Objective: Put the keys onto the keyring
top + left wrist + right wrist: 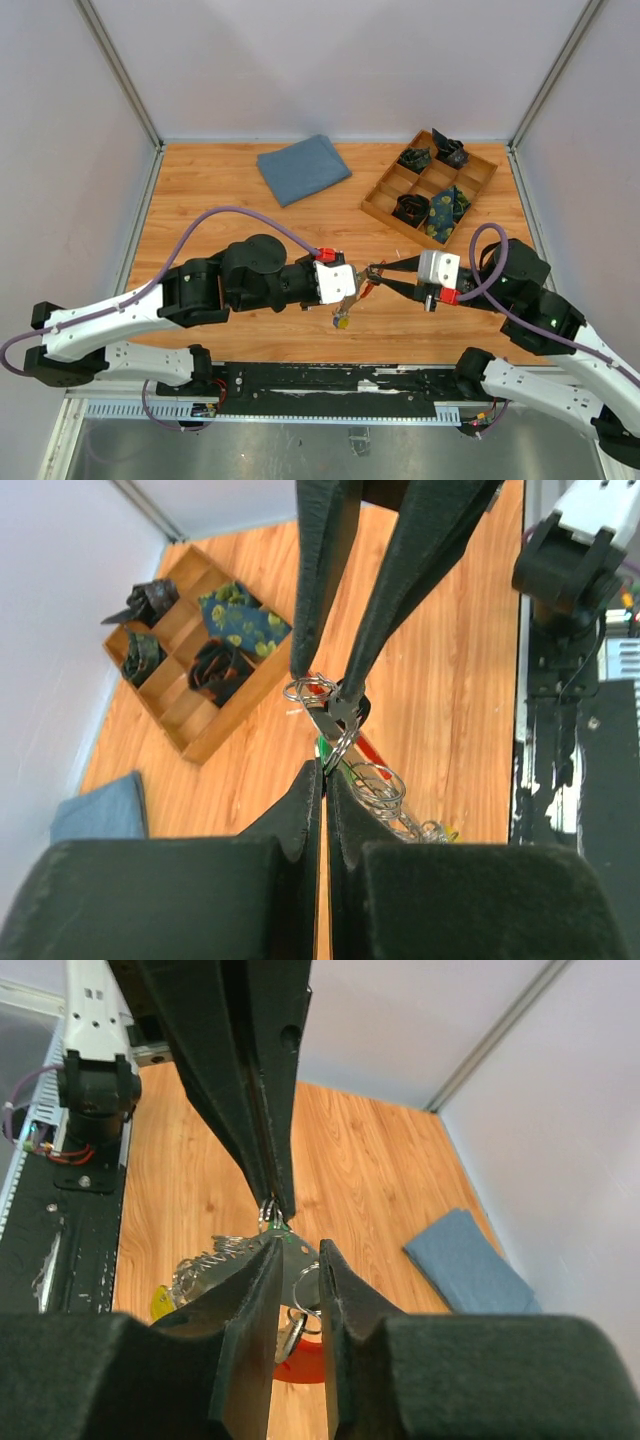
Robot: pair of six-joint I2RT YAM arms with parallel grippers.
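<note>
- The threading step was in hand. Both arms met over the middle of the wooden table (200,190), with the work held between their fingertips.
- The left gripper (352,290) was pinched fully closed on the wire loops at the head of the bunch of small thin silver-grey metal keys (400,825). The keys fanned out below it, one with a yellow end.
- The right gripper (298,1260) had its jaws slightly apart around the small rings. It did not appear to be clamping anything.
- The thin silver wire keyring (298,1360) lay just below and between the right fingers, close against the bunch. Whether any key was on it could not be told.
- The next move probably called for a firm hold on the silver wire ring and fine alignment of its end with a key's hole.
- The folded blue cloth (303,168) and the wooden compartment tray (401,227) of rolled dark ties (412,208) sat well apart at the back. Only the crowded fingertips and tangled rings stood in the way.
</note>
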